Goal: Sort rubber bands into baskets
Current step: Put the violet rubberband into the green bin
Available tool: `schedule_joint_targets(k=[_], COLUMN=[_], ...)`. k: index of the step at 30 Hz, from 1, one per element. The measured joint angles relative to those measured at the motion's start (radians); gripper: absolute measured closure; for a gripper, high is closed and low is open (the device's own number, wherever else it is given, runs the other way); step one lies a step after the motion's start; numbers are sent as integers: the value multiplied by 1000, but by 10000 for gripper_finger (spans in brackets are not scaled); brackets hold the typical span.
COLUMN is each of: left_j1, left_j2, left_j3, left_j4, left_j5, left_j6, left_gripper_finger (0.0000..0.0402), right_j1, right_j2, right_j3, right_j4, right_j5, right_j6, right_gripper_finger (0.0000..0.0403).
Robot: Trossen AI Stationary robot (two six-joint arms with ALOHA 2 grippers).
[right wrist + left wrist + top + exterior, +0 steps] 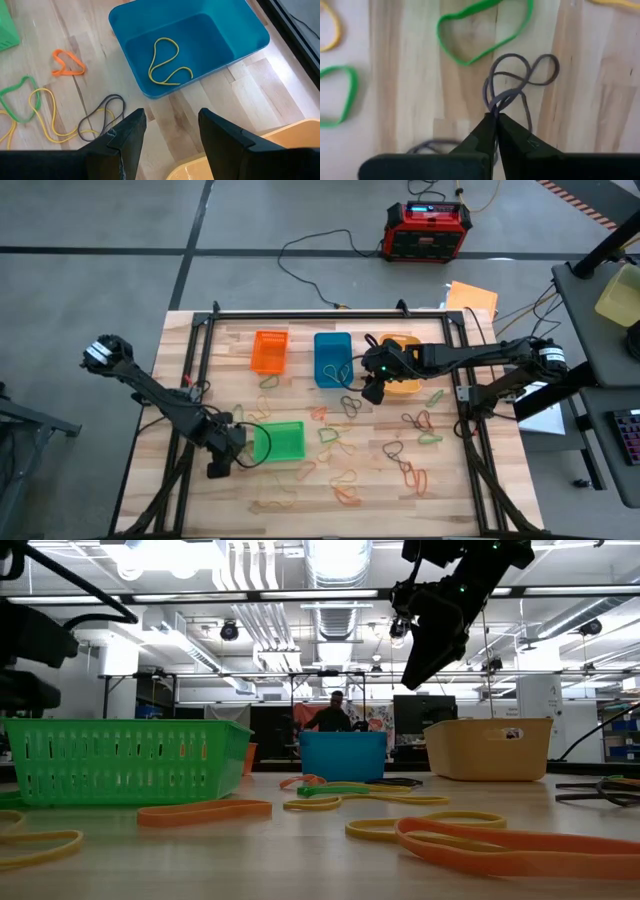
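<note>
Left gripper (496, 116) pinched shut on a dark rubber band (520, 80) — its loops trailing forward from the fingertips — just beside the green basket (285, 442), the nearest tray.

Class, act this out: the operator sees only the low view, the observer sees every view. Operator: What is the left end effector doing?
Observer: The left end effector is shut on a dark rubber band lying on the table.
Operator: Is the blue basket empty?
Observer: No, one yellow band lies inside the blue basket.
Operator: Is the right end effector holding anything?
Observer: No, the right end effector is open and empty, above the table beside that basket.
</note>
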Motion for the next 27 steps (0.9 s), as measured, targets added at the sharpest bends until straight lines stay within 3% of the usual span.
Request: schedule_joint_targets(k=[8, 13, 20, 27], left_j1=[0, 0, 0, 0], left_j2=[-52, -83, -71, -70], left_j3=[120, 133, 100, 98], left_j4=[-294, -310, -312, -306], left_j5=[-4, -82, -82, -82], left_j6=[-94, -174, -143, -115], left_gripper_finger=[401, 398, 365, 393], right_j1=[0, 0, 0, 0], right_j2=[0, 0, 0, 0], right_j3=[0, 0, -1, -1], right_j4=[0, 0, 0, 1], right_j5=[0, 0, 0, 0], right_j6=[0, 0, -1, -1], right_gripper_finger=[225, 225, 225, 225])
